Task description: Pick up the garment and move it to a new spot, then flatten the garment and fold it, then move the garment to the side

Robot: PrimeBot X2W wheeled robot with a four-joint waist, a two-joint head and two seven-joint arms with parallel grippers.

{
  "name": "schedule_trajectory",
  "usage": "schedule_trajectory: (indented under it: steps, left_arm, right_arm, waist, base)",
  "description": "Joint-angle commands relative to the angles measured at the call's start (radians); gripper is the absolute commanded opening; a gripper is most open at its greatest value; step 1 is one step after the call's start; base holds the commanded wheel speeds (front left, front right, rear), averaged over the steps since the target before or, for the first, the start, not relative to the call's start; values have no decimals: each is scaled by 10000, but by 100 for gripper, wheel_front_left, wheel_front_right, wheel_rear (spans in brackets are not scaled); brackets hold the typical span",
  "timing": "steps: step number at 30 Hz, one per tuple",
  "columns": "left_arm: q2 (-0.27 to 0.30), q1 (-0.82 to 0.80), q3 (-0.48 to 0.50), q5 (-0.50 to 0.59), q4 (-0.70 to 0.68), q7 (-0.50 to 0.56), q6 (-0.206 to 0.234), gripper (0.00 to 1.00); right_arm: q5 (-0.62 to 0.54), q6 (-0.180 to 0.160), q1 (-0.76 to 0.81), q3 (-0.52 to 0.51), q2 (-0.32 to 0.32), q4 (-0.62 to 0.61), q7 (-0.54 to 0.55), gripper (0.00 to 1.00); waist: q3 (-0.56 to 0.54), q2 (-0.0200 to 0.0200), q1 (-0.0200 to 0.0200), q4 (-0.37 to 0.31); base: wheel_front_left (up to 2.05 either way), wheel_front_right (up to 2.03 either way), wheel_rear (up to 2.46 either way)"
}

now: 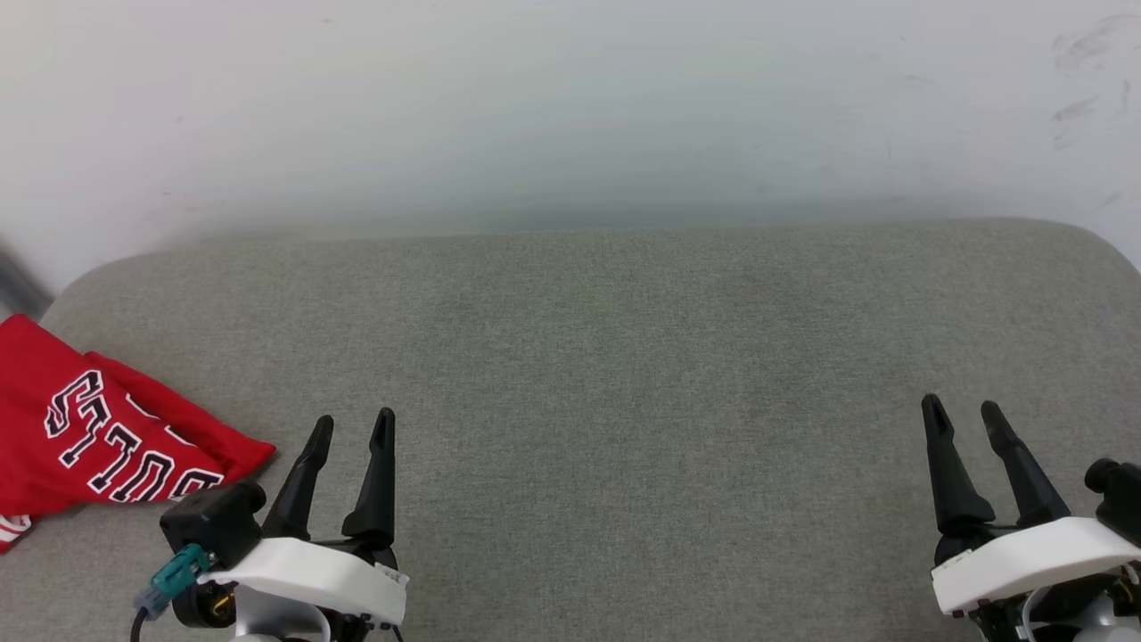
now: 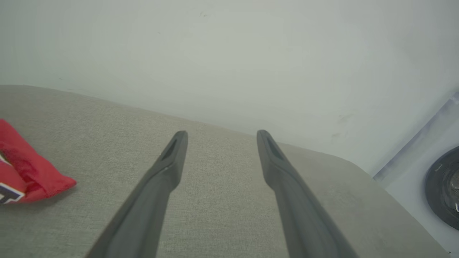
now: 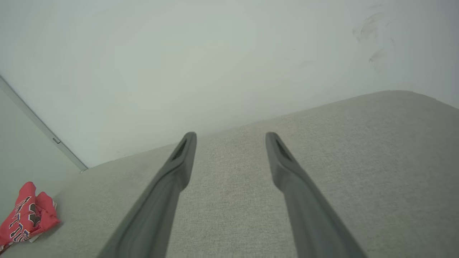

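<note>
- Lying at the near left of the grey fabric-covered surface [image 1: 624, 357], the garment [image 1: 107, 437] is seen as a compact red bundle. Its black, white-outlined lettering is turned upward and a scrap of striped trim shows at its near edge.
- Part of the garment is cut off by the left border of the head view, so its full outline cannot be told. In the right wrist view it is seen as a small heap at the left end of the surface.
- The left gripper [image 1: 355, 417] is held raised at the near left, just beside the garment's right corner but apart from it. Its jaws are spread wide and nothing is held between them.
- The right gripper [image 1: 961, 403] is held at the near right, well apart from the garment. Its jaws are likewise spread and nothing is gripped.
- The pale wall [image 1: 570, 107] is seen beyond the far edge of the surface.
- The garment is layered on itself and set off to one side, so the task is judged to be at or near its end: picked up, flattened, folded and put aside.
- The fold is judged loose, since the right corner is bunched rather than flat, and some tidying may be wanted.
- The other reading, a crumpled garment with every step left to do, cannot be ruled out from these pictures alone.
</note>
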Motion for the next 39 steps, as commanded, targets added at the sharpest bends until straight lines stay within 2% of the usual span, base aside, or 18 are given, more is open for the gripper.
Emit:
schedule_trajectory:
  steps: [1, 14, 23, 39]
  left_arm:
    - [114, -12, -36, 351, -67, -104, 45, 100]
    - [281, 73, -247, 1677, 50, -426, 286, 100]
    - [173, 16, -269, 2424, 482, -665, 376, 100]
    - [-34, -93, -138, 3440, 878, -981, 424, 100]
  right_arm:
    - [-302, 0, 12, -40, -14, -156, 38, 100]
    - [-1742, 0, 183, -49, 98, -377, 171, 100]
    - [-2648, 0, 225, -84, 201, -503, 68, 100]
    - [-3510, 0, 155, -81, 390, -409, -176, 100]
  waist:
    - [-6, 0, 0, -1]
    - [-48, 0, 0, -32]
    - [-61, 0, 0, -6]
    - [-41, 0, 0, 23]
  base:
    - [0, 0, 0]
    - [0, 0, 0]
    - [0, 0, 0]
    - [0, 0, 0]
